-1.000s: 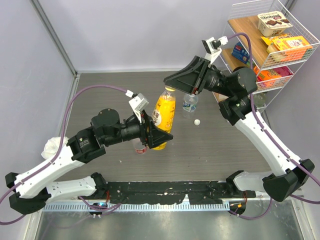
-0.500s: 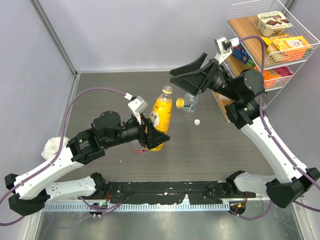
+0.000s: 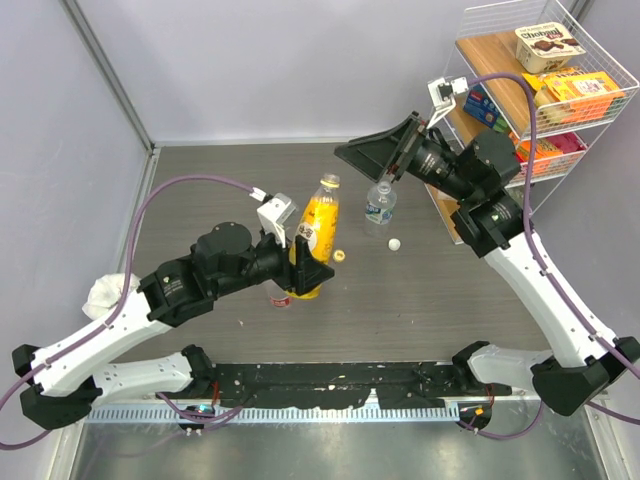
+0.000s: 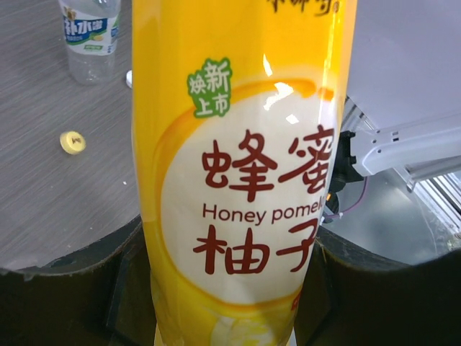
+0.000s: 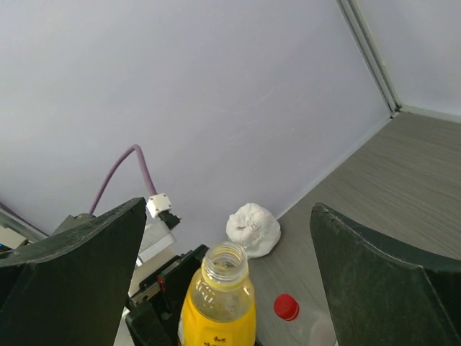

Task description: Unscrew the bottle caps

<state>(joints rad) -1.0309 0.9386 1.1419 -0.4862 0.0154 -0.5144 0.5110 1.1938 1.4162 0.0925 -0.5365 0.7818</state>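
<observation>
My left gripper (image 3: 308, 262) (image 4: 230, 288) is shut on the yellow-orange bottle (image 3: 318, 232) (image 4: 238, 166), holding it by its lower body and tilted. Its neck (image 5: 225, 263) is open, with no cap on it. The yellow cap (image 3: 339, 255) (image 4: 72, 142) lies loose on the table, right of the bottle. My right gripper (image 3: 362, 152) (image 5: 230, 267) hangs open and empty above and behind the bottle's mouth. The clear bottle with the blue-white label (image 3: 379, 205) (image 4: 90, 36) stands uncapped; a white cap (image 3: 395, 243) lies near it. A red cap (image 3: 282, 298) (image 5: 286, 308) sits on a bottle under my left wrist.
A wire rack (image 3: 520, 135) with snack boxes stands at the back right, close to my right arm. A crumpled white wad (image 3: 105, 290) (image 5: 253, 229) lies by the left wall. Grey walls close off the back and left.
My right gripper opened and pulled back from the yellow-orange bottle's neck. The yellow cap dropped from it onto the table. The left gripper lowered the bottle slightly.
</observation>
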